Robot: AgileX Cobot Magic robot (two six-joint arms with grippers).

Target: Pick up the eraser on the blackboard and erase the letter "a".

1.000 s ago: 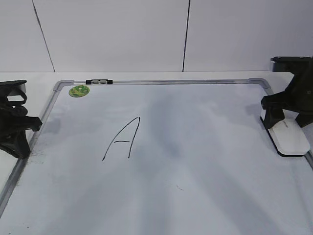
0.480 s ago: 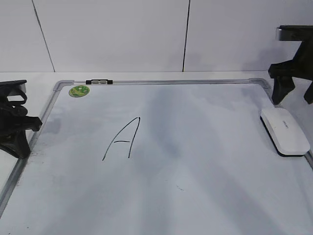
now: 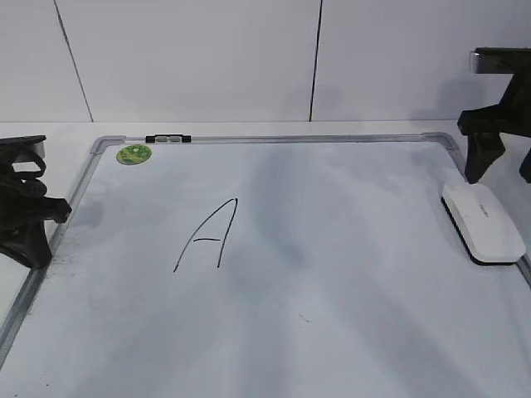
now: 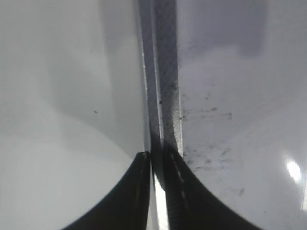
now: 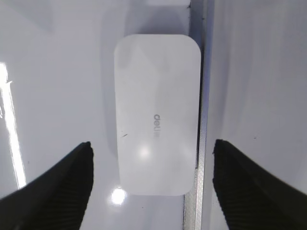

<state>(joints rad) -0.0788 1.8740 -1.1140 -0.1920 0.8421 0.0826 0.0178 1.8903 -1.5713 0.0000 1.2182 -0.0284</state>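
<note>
The eraser (image 3: pixel 483 222) is a white rounded block lying flat at the right edge of the blackboard (image 3: pixel 348 274), a white board with a grey frame. My right gripper (image 3: pixel 502 162) is open and empty, hanging above and just behind the eraser. In the right wrist view the eraser (image 5: pixel 157 112) lies between the spread fingers (image 5: pixel 152 143), beside the frame rail. My left gripper (image 3: pixel 37 236) is shut and empty over the board's left frame (image 4: pixel 163 96). No small letter "a" shows on the board. Only a tall slanted capital "A" (image 3: pixel 207 236) is there.
A green round sticker (image 3: pixel 134 153) and a black clip (image 3: pixel 168 139) sit at the board's far left corner. Faint marker smudges (image 4: pixel 211 115) lie by the left frame. A tiny dark mark (image 3: pixel 304 317) is near the board's middle front. A white wall stands behind.
My right gripper was down around the eraser a second ago. It has let go and risen up and back. The eraser stays on the board. The left arm has not moved.
</note>
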